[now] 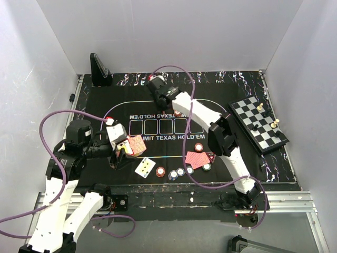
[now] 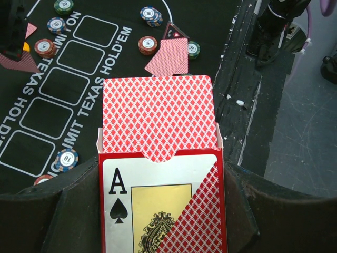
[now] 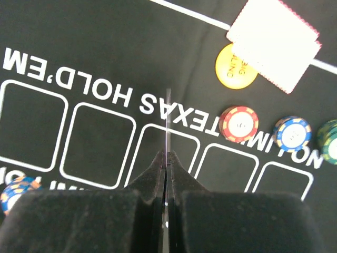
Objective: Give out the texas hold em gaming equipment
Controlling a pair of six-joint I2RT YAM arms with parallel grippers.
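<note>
Over the mat (image 3: pixel 79 47) lettered "NO LIMIT TEXAS HOLD'EM", the right pincer (image 3: pixel 166 176) pinched one card (image 3: pixel 167 116) edge-on. At the mat's near-left edge, the left pincer (image 1: pixel 121 148) clamped a card box (image 2: pixel 158 211) marked "A".

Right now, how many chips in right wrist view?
5: yellow chip partly under cards, red chip, blue chip, green chip at right edge, blue-orange chip bottom left; right pincer may hide more.

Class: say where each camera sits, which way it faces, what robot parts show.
Top external: overhead behind the robot, facing down on the mat; both arms show.
Left wrist: behind the left gripper holding the card box, facing the right arm's base.
Right wrist: above the right gripper pinching a card, facing the mat.
All share the mat's print.
</note>
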